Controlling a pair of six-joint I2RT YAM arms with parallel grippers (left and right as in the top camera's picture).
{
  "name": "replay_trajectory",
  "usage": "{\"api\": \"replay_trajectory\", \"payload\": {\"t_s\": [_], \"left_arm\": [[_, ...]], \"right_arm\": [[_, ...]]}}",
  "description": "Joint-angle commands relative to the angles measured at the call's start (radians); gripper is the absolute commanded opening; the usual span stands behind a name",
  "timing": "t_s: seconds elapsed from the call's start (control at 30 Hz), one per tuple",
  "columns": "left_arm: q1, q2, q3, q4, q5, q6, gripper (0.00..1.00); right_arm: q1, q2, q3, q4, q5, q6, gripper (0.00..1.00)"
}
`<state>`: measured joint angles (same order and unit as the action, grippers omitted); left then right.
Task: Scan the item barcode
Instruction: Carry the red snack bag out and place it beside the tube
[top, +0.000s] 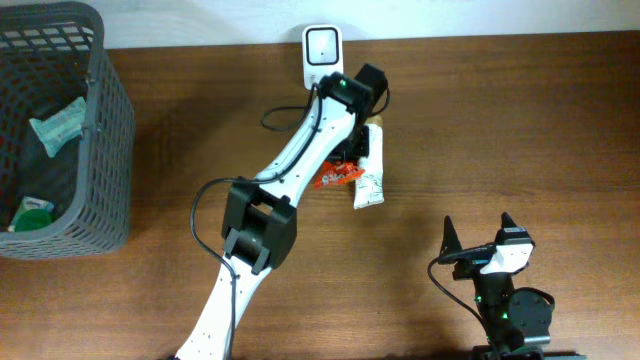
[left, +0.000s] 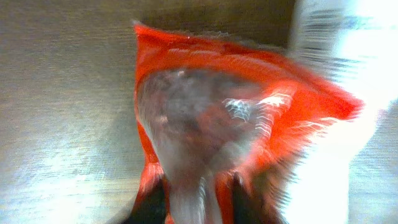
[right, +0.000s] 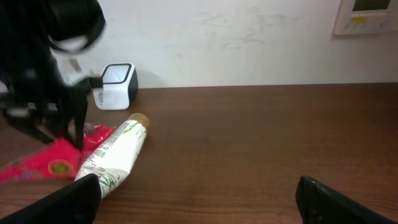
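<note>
One red packet (left: 236, 124) at left pincer (top: 350, 156) tips; grip unclear. Right pincer (top: 477, 228) wide open, empty.

Count: 1 scanner (top: 322, 50), 1 red packet (top: 335, 178), 1 white tube (top: 370, 178), 1 grey basket (top: 112, 120), 1 teal packet (top: 60, 125), 1 green item (top: 33, 212)

Grey basket (top: 112, 150) far left w/ teal packet (top: 60, 125) inside.

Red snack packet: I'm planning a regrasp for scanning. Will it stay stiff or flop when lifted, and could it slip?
The red snack packet looks like thin crinkled film, so it will probably flop rather than hold flat. Glossy highlights in the left wrist view suggest a slippery surface. Being a flat pouch, it seems unlikely to roll.
</note>
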<state>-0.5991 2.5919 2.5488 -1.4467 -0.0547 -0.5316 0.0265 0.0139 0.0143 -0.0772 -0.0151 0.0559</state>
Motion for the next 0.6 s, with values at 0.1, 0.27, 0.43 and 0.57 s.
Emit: {"api": "replay_trajectory", "payload": {"t_s": [0.1, 0.27, 0.43, 0.57], "left_arm": [[0.054, -0.010, 0.468, -0.196, 0.006, 0.078, 0.96], [0.237, -0.131, 0.590, -0.241, -0.021, 0.123, 0.99], [0.531, -0.304, 0.590, -0.241, -0.015, 0.127, 0.99], [0.767, -0.395, 0.590, -0.241, -0.017, 0.221, 0.99]], "right_arm": [[-0.005, -0.007, -0.009, -0.001, 0.009, 0.003, 0.99], [-0.005, -0.007, -0.009, -0.001, 0.009, 0.003, 0.98], [-0.005, -0.007, -0.009, -0.001, 0.009, 0.003, 0.98], [-0.005, -0.007, -0.009, -0.001, 0.009, 0.003, 0.99]]}}
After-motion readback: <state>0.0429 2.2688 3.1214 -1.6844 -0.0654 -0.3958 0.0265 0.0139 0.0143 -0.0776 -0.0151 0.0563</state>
